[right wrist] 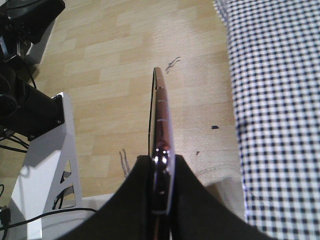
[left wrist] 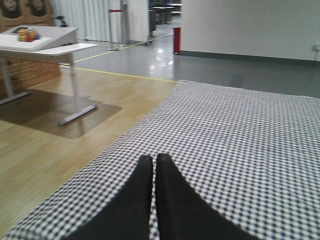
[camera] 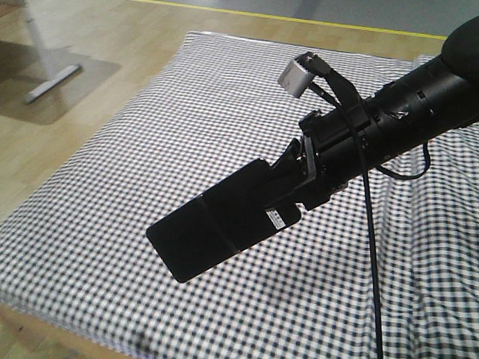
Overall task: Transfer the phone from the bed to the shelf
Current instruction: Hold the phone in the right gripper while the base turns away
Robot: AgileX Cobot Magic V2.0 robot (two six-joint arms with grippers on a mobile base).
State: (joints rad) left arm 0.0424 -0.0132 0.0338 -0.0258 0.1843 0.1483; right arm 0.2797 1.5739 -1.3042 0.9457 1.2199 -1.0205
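Right gripper (right wrist: 161, 167) clamps thin glossy black phone (camera: 214, 224), raised above black-and-white gingham bed (camera: 127, 152). Left gripper (left wrist: 153, 162) over bed, jaws closed, empty. Pale wood-plank floor (left wrist: 45, 135) beside bed.

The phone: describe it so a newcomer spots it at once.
Above the wide black-and-white checked bed, the right arm reaches out. The phone juts from its fingers: a thin glossy black slab with a small white sticker, held clear of the cloth.
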